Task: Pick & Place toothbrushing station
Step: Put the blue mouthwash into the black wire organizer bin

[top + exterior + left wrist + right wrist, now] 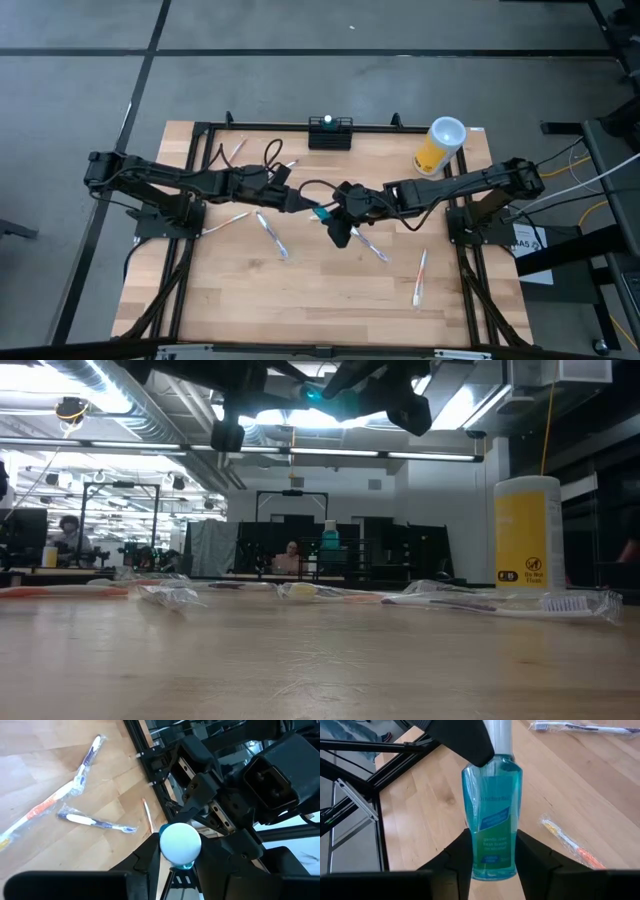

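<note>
Smooth pale wood table (240,290); glossy clear plastic bottle (492,820) (blue-green liquid); matt black tools.

The high camera is looking straight down on the whole wooden table (300,290), taking in both arms and the grey floor around it. The low camera is sitting at table-top height, facing level across the boards into the room behind, with the arms hanging at its top edge. The yellow cup (440,146) is showing in both these views. Each wrist camera is looking forward, close in, past its own fingers at the blue bottle (492,815) from opposite ends, with wrapped toothbrushes (75,785) lying on the table beyond.
</note>
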You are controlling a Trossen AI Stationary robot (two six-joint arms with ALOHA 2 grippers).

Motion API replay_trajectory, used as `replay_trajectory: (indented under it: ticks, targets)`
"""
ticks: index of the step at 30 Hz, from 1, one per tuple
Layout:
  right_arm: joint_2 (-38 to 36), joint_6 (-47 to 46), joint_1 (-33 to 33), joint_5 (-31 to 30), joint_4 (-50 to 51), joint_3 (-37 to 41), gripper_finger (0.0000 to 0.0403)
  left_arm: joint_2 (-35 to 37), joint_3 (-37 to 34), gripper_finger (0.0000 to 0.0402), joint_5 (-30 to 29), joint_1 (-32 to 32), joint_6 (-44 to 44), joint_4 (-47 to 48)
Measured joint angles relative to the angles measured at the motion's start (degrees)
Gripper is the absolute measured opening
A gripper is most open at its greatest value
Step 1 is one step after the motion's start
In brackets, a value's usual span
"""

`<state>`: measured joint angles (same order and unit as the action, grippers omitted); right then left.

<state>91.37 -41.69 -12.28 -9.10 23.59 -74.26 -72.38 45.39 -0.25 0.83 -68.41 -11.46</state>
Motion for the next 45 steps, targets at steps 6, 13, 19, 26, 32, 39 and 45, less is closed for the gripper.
replay_trajectory:
  ticks: [6, 13, 19, 26, 32, 39, 45]
  targets:
    - [0.07, -0.45, -0.03, 0.05, -0.27, 0.01, 0.0143, 0.02, 0.0, 0.0094, -1.99, -0.03, 0.62, 0.26]
    - [0.11, -0.45, -0.17, 1.71, -1.68, 0.02, 0.0181, 0.02, 0.09, 0.0092, -4.4, -0.03, 2.55, 0.0]
    - [0.11, -1.83, -0.41, 6.13, -2.33, 0.0, 0.0221, 0.14, 0.05, 0.0089, -9.69, 0.18, 4.08, 1.02]
    - [0.09, -4.45, -4.26, 6.89, 1.38, -0.07, 0.0242, 2.08, 0.0, 0.0089, -10.94, 2.71, 9.07, 1.07]
    - [0.09, -9.17, -7.46, 2.04, 7.49, -0.07, 0.0242, 3.52, 0.0, 0.0089, -11.22, 5.32, 25.45, -1.17]
    - [0.09, -15.77, -11.0, -4.91, 13.78, -0.07, 0.0242, 3.52, 0.0, 0.0089, -13.93, 5.89, 47.46, -5.13]
    - [0.09, -22.02, -14.13, -8.35, 16.93, -0.07, 0.0242, 2.22, 0.0, 0.0089, -14.82, 9.05, 57.63, -8.21]
